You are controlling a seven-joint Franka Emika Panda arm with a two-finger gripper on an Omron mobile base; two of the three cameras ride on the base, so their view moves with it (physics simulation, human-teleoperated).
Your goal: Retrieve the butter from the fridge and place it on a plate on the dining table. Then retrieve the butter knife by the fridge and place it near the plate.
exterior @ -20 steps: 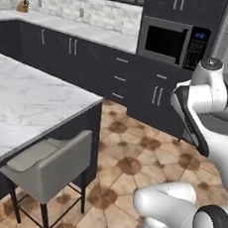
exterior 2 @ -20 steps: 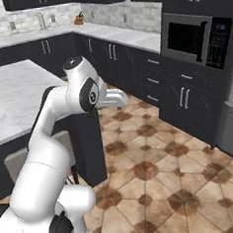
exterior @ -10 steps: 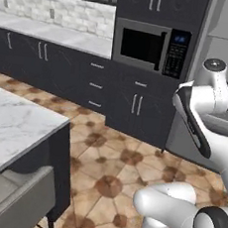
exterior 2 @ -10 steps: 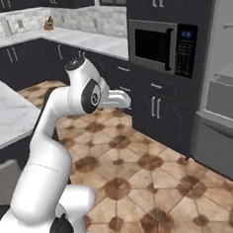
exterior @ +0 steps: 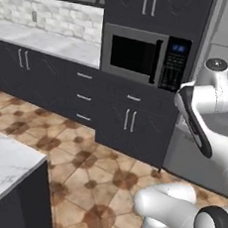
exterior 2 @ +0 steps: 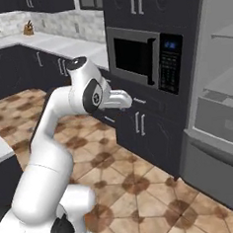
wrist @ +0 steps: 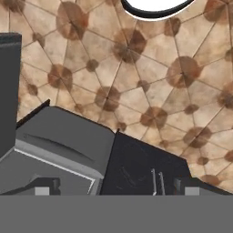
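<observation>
Black-fronted microwave (exterior: 142,56) built into dark cabinets (exterior: 129,125), blue clock lit. Brown tiled floor (exterior: 93,183) below. Knife block (exterior 2: 28,29) on far white counter (exterior 2: 58,44).

We see the fridge (exterior 2: 221,105) cut off by the right edge, its upper shelves too pale to read. The dining table (exterior: 3,171) shows just one near-left corner.

Grey fridge (exterior 2: 222,110), brown-tiled floor (exterior 2: 144,195), blk cabinets (exterior: 130,122)

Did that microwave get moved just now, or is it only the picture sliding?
No. The microwave sits in the same dark cabinets as before; the whole view slid because the robot's base drove toward the fridge.
</observation>
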